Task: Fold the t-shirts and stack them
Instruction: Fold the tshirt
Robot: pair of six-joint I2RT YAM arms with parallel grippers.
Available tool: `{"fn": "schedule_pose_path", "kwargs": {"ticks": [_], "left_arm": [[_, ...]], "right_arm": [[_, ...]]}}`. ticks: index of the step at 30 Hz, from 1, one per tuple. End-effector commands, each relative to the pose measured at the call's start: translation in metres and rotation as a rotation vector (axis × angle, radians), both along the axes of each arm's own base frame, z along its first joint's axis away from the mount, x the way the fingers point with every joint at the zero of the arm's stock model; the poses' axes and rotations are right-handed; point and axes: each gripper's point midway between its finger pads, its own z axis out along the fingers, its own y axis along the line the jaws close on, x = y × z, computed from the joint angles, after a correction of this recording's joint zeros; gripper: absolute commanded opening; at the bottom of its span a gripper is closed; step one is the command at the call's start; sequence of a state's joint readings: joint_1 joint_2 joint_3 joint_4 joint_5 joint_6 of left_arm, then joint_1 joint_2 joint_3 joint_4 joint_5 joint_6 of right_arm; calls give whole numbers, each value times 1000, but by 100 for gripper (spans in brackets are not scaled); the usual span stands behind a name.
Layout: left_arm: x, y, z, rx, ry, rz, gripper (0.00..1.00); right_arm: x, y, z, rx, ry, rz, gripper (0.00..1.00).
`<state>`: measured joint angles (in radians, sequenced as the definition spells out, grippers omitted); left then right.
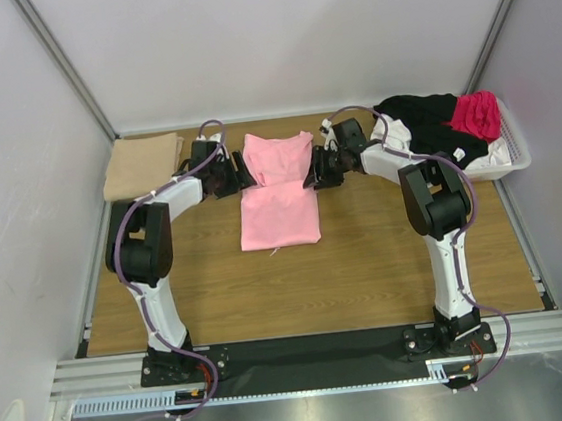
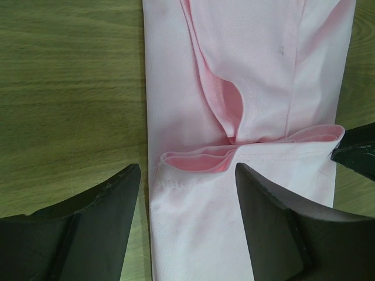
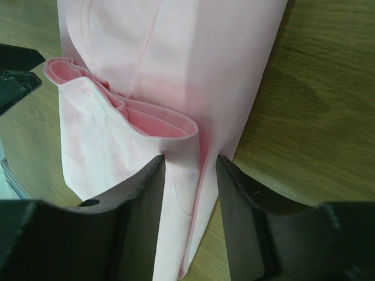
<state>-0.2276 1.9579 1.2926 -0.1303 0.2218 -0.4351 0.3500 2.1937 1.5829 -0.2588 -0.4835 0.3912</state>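
The light pink t-shirt (image 1: 276, 186) lies partly folded in the middle of the table, its layers showing at a cross fold (image 2: 199, 159). My left gripper (image 1: 240, 178) is open, its jaws wide apart over the shirt's left edge (image 2: 187, 175). My right gripper (image 1: 313, 177) is open but with narrower jaws; the shirt's right edge (image 3: 190, 193) lies between them. A folded tan t-shirt (image 1: 142, 165) lies at the back left. Black (image 1: 422, 120), magenta (image 1: 476, 113) and white (image 1: 486, 156) shirts are heaped in the basket.
The white plastic basket (image 1: 519, 150) stands at the back right corner. White walls close the table on three sides. Bare wood (image 1: 299, 289) stretches between the pink shirt and the arm bases.
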Motion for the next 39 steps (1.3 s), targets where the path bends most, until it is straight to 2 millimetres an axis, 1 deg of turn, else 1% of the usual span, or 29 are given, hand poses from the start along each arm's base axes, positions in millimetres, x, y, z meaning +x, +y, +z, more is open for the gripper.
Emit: {"fn": "schedule_pose_path", "kwargs": {"ticks": [1, 4, 5, 7, 8, 11, 14, 15, 17, 18, 20, 22, 23, 28, 31, 34, 36, 37, 38, 39], "left_arm": [[18, -5, 20, -29, -68, -17, 72], [17, -5, 15, -34, -56, -19, 72], [17, -5, 15, -34, -57, -19, 71], [17, -5, 13, -37, -53, -21, 71], [18, -6, 13, -38, -54, -20, 71], [19, -4, 10, -38, -47, -12, 71], [19, -2, 8, -38, -43, -5, 71], [20, -2, 8, -40, -45, -4, 70], [20, -2, 7, -43, -41, -3, 70], [21, -1, 8, -43, -46, 0, 70], [21, -1, 7, -45, -43, 2, 69], [23, -1, 7, -49, -47, 5, 66], [24, -2, 8, -57, -50, 1, 63], [23, -7, 7, -84, -41, -7, 58], [19, -9, 6, -98, -35, -9, 57], [17, -9, 3, -101, -33, -13, 57], [18, -10, 2, -102, -31, -15, 52], [18, -10, 3, -106, -32, -14, 48], [18, -10, 4, -109, -38, -14, 41], [19, -11, 4, -112, -40, -19, 38]], "right_arm": [[14, 8, 22, 44, -60, 9, 45], [16, 9, 21, 49, -62, 5, 38], [17, 9, 20, 50, -62, 4, 31], [16, 10, 18, 48, -58, 4, 22], [17, 8, 16, 42, -56, -4, 15], [18, 5, 14, 31, -52, -15, 0], [18, 1, 14, 21, -51, -22, 0], [19, -1, 19, 22, -62, -27, 0], [18, -2, 22, 16, -69, -30, 0], [19, -3, 30, 21, -83, -29, 0], [18, -4, 34, 24, -88, -30, 0], [17, -4, 41, 33, -93, -30, 0], [16, -4, 42, 36, -92, -31, 0], [11, -5, 49, 45, -104, -37, 0], [11, -7, 52, 52, -113, -48, 0], [10, -5, 51, 60, -109, -50, 0], [10, -5, 51, 66, -103, -51, 0], [10, -4, 51, 70, -101, -48, 0], [9, -4, 50, 69, -98, -49, 0], [9, -5, 49, 67, -97, -52, 0]]}}
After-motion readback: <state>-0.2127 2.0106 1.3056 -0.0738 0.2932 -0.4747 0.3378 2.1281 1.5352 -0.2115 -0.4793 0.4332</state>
